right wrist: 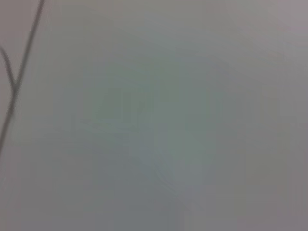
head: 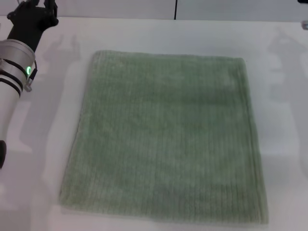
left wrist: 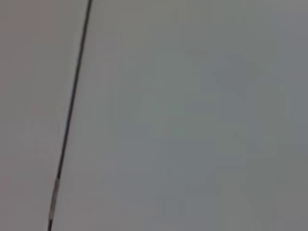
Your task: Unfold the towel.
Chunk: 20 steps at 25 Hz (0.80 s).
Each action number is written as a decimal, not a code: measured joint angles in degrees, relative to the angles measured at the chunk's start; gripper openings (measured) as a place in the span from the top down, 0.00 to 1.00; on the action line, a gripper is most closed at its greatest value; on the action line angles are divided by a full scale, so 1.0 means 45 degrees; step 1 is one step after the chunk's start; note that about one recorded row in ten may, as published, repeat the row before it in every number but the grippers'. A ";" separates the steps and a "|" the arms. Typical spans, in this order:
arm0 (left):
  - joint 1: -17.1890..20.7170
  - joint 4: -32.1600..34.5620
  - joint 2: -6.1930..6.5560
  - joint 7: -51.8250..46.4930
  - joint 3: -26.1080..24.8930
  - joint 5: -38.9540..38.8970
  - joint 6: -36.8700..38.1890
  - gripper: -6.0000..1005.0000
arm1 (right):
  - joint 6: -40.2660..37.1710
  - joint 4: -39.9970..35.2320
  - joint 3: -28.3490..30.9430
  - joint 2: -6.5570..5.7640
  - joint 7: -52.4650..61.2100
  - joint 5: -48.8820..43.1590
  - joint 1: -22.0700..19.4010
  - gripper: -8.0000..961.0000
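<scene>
The towel (head: 166,137) is a pale sage-green, ribbed, roughly square cloth lying flat on the white table (head: 48,120) in the head view, filling most of its middle. My left arm (head: 12,62) reaches along the left side, and its black left gripper (head: 34,7) is held at the far left corner of the view, well clear of the towel's far left corner; its fingertips are cut off by the frame. My right gripper is out of view. Both wrist views show only a blank pale surface, with no towel and no fingers.
White tabletop surrounds the towel on the left, right and far sides. A pale wall with a dark vertical seam (head: 175,8) rises behind the table. A thin dark line (left wrist: 72,110) crosses the left wrist view, and another dark line (right wrist: 21,67) crosses the right wrist view.
</scene>
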 joint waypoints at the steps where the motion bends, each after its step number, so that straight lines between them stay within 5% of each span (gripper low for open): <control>1: 0.0000 0.0000 0.0000 0.0000 0.0000 0.0000 0.0000 0.58 | -0.0097 0.0186 -0.0001 0.0001 0.0223 0.0000 -0.0045 0.99; 16: -0.0246 -0.0197 -0.0013 -0.0382 -0.0001 0.0056 -0.0134 0.55 | -0.0423 0.0283 -0.0066 -0.0029 0.0679 -0.1328 -0.0856 0.99; 20: -0.0209 -0.0194 -0.0013 -0.0436 0.0064 0.0099 0.0051 0.54 | -0.0440 -0.0347 0.0037 -0.0061 0.0692 -0.1801 -0.1326 0.91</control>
